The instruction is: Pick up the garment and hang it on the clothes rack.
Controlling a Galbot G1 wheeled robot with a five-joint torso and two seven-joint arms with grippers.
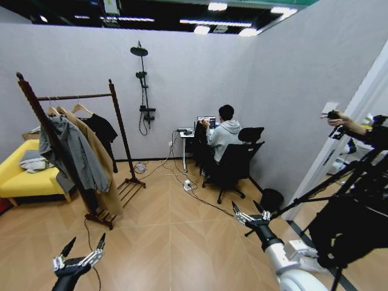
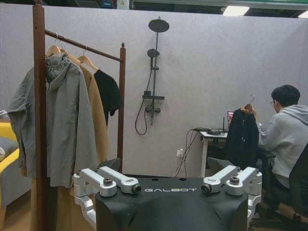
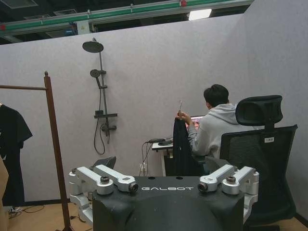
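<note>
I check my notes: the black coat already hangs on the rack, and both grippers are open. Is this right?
Not quite. The coat is not on the rack; a person by the desk holds it up on a hanger, as the left wrist view shows. Both grippers are open.

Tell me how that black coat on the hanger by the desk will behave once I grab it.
The black coat hangs in long limp folds, so probably floppy. It is held up by its hanger in a person's hand, so expect it to swing. Taking it by the cloth might slide it off.
</note>
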